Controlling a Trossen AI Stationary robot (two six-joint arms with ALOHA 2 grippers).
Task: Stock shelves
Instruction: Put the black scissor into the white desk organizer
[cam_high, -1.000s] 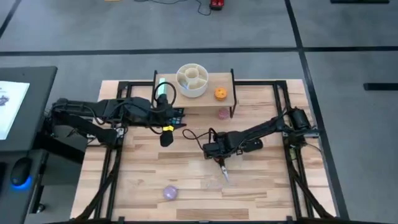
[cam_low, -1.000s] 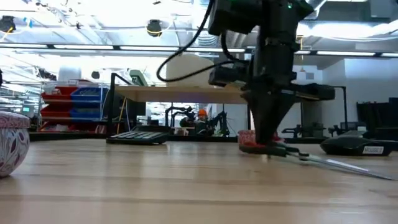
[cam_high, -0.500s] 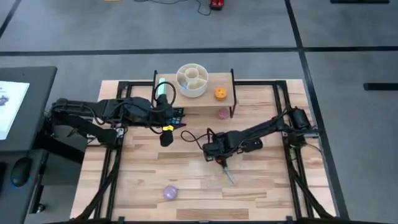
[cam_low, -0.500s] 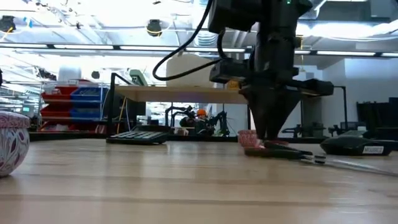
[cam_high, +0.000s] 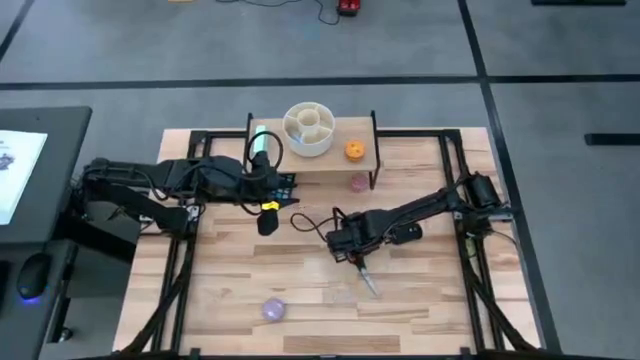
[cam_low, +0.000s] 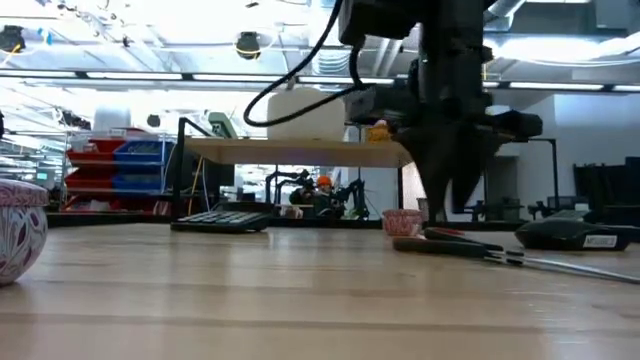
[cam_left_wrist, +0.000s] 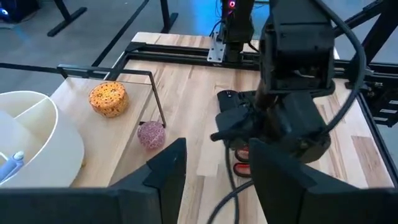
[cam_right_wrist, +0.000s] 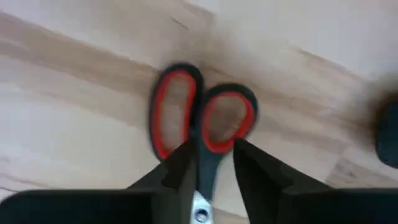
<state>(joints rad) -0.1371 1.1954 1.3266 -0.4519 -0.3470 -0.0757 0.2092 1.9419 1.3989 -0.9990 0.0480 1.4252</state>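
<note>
The shelves stand at the table's far middle and carry a white divided bowl, an orange piece and a green item. A pink piece sits on the table under them. Scissors with red-and-black handles lie flat on the table. My right gripper hangs open just above them, its fingers on either side of the shank behind the handles. My left gripper waits open and empty near the shelves' left end.
A dark calculator lies by the shelves' left legs. A purple patterned cup stands near the front edge, left of centre. Black frame rails run along the table's sides. A cable loops above the table between the arms.
My right gripper has risen off the scissors' handles and shifted a little toward the table's right edge. The scissors have swung slightly on the table, their blade tips toward the right edge, and now lie still.
</note>
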